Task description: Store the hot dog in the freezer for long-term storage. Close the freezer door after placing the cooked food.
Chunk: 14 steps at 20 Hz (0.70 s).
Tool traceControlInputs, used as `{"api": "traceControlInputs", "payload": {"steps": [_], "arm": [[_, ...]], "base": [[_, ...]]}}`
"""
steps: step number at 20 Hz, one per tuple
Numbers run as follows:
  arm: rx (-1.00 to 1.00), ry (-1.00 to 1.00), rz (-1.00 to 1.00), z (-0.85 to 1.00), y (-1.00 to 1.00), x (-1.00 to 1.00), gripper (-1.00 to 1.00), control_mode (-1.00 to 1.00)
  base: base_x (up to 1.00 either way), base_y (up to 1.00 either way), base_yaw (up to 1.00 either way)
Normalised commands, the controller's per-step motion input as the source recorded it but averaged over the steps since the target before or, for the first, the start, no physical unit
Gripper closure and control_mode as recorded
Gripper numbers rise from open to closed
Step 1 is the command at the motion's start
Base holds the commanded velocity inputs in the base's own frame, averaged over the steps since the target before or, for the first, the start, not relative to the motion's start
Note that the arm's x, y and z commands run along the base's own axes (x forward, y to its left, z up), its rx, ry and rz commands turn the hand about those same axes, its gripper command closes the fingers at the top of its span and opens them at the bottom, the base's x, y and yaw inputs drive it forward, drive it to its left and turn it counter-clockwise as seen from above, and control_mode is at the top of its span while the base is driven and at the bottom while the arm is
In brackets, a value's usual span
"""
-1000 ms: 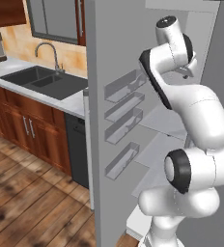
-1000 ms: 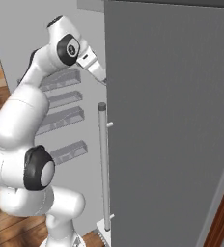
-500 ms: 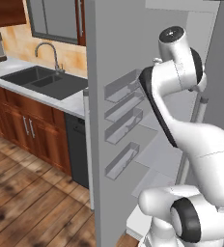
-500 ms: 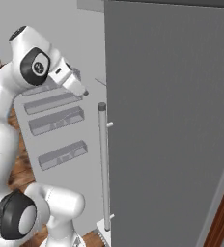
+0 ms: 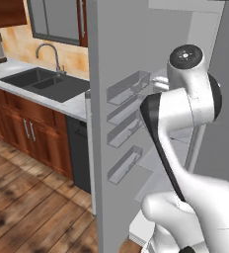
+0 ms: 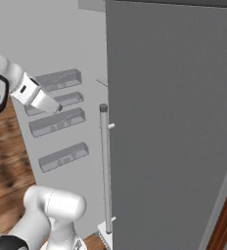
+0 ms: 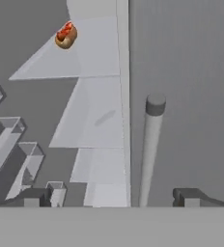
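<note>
While the hot dog [image 7: 65, 35] lies on the top freezer [image 7: 92, 48] shelf, long axis slanting toward its back wall, the gripper [image 7: 114, 197], fingers spread and empty, has drawn back beside the freezer door [image 5: 117, 118].

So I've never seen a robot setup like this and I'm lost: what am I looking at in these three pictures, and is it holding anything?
It is a white robot arm in a rendered kitchen, facing an open freezer. Two pictures come from cameras behind the arm, left and right; the third looks along its gripper. The left one shows the sink and the freezer door with clear bins. In the hand picture, the hot dog lies on a freezer shelf, and the open gripper holds nothing. The other door's bar handle stands close by.
</note>
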Motion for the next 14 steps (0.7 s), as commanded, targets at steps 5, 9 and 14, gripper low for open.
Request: {"api": "traceControlInputs", "payload": {"steps": [5,9,14], "arm": [[0.14,0.02,0.42,0.0,0.0,-0.75,-1.0,-1.0],[0.23,0.15,0.42,-0.02,0.03,-0.61,-1.0,-1.0],[0.04,0.53,0.17,-0.35,0.21,-0.06,-1.0,-1.0]], "base": [[0.0,0.0,0.0],[0.0,0.0,0.0],[0.0,0.0,0.0]]}}
